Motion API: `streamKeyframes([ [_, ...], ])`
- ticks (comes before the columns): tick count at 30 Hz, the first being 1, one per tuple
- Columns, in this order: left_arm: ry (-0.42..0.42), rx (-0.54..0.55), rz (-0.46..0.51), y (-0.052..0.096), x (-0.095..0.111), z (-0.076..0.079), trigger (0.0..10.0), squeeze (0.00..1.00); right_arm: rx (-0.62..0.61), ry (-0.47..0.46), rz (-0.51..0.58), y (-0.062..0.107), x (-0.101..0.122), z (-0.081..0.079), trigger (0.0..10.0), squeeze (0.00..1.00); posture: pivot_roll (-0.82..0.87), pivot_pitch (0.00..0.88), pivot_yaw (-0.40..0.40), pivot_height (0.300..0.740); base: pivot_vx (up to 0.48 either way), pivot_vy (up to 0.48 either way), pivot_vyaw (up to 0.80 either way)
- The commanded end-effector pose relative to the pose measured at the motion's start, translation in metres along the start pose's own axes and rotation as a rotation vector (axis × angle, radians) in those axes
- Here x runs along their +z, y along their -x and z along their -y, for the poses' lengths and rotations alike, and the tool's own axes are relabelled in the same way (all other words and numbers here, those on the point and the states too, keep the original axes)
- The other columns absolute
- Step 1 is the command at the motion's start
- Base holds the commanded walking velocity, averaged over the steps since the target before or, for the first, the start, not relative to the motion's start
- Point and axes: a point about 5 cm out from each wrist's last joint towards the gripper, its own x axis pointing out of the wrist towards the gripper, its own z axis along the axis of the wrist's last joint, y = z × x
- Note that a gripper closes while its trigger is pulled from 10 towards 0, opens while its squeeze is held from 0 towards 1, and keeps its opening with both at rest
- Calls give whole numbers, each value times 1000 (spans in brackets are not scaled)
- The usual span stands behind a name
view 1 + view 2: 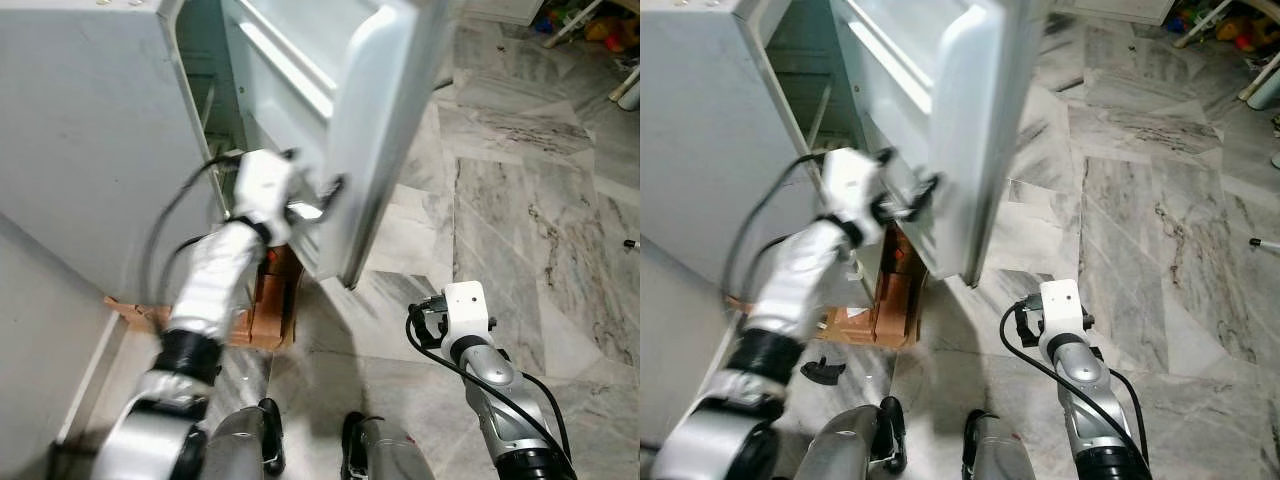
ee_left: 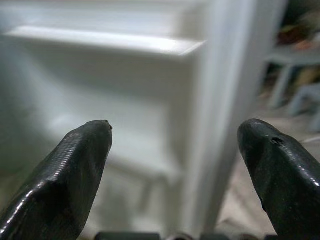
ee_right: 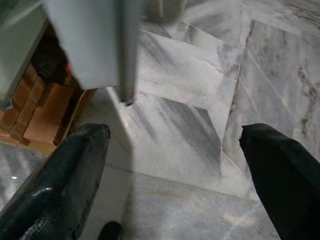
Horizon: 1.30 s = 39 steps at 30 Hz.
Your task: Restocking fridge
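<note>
The white fridge (image 1: 90,150) stands at the left with its door (image 1: 370,130) swung open towards the right. My left gripper (image 1: 325,195) is raised against the inner side of the door near its lower edge. In the left wrist view it is open (image 2: 175,145), with a door shelf (image 2: 110,40) and the door's edge ahead of its fingers and nothing between them. My right gripper (image 3: 175,145) hangs low over the marble floor (image 3: 175,100), open and empty, just below the door's bottom corner (image 3: 125,95).
Wooden blocks and cardboard (image 1: 270,305) prop the fridge's base. A small black object (image 1: 823,370) lies on the floor near my feet (image 1: 270,440). A wall (image 1: 40,330) closes the left side. Open marble floor (image 1: 520,200) spreads to the right, with toys and furniture legs (image 1: 600,25) far back.
</note>
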Motion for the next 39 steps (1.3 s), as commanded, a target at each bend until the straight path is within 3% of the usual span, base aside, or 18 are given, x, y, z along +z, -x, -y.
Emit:
streamKeyframes([
  [1, -22, 41, -44, 17, -10, -9, 10000, 0, 5, -7, -2, 0, -3, 1, 10000, 0, 56, 142, -41, 740, 0, 0, 0],
  [4, -6, 96, -81, 36, -21, -20, 10000, 0, -10, -2, 22, 1, 1, 4, 10000, 0, 57, 145, -44, 740, 0, 0, 0],
  [5, -2, 155, -121, 54, -33, -25, 10000, 0, -14, 13, 63, 3, 8, 5, 10000, 0, 57, 151, -48, 740, 255, -405, 0],
  [8, 5, 192, -148, 71, -41, -24, 10000, 0, -20, 40, 82, 3, 11, 6, 10000, 0, 61, 156, -50, 740, 275, -387, 0],
  [14, 9, 216, -176, 84, -46, -15, 10000, 0, -19, 35, 83, 0, 13, 5, 10000, 0, 71, 162, -43, 740, 338, -338, -472],
  [22, 5, 220, -188, 84, -46, -11, 10000, 0, -8, 48, 95, -2, 16, 2, 10000, 0, 67, 169, -31, 740, 378, -289, -781],
  [26, 4, 244, -212, 85, -52, -10, 10000, 0, -3, 46, 95, -3, 16, 2, 10000, 0, 57, 160, -46, 740, 457, 0, 0],
  [39, 11, 232, -203, 69, -55, -8, 10000, 0, -4, 30, 83, -7, 14, 5, 10000, 0, 53, 141, -73, 740, 477, 0, 0],
])
